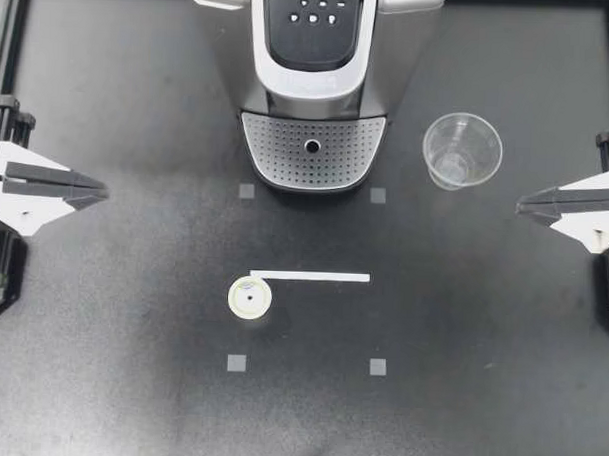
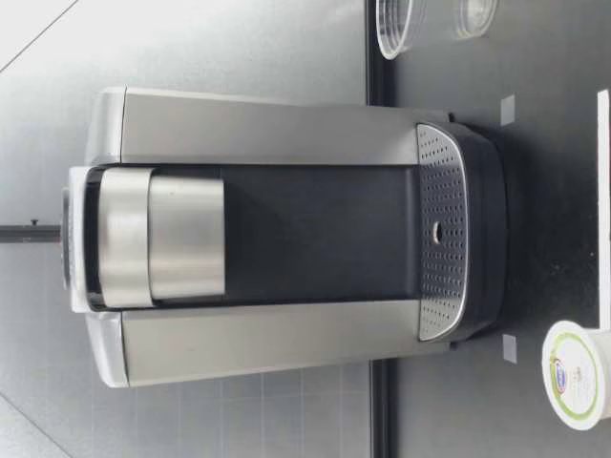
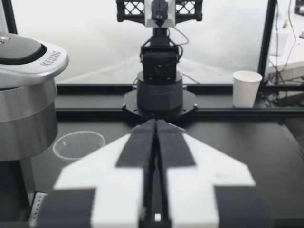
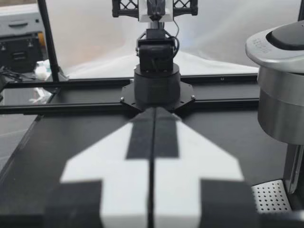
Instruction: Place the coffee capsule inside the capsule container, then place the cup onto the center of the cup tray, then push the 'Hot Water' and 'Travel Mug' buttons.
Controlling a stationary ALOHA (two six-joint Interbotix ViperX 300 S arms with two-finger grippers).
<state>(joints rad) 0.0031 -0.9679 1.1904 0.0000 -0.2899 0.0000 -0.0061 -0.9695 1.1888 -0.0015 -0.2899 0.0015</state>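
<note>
Clear plastic cup [image 1: 462, 150] stands beside the perforated metal cup tray [image 1: 277, 147]; both arms' jaws clenched, empty.

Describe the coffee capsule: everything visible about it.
The coffee capsule is a small round pod with a pale cream rim. Its flat lid bears blue and green print and a dark spot at its middle, and the body looks like white plastic. It stands upright, lid up, on the black table in front of the coffee machine. It sits right at the end of the white strip that is nearer my left gripper. Nothing holds it.
</note>
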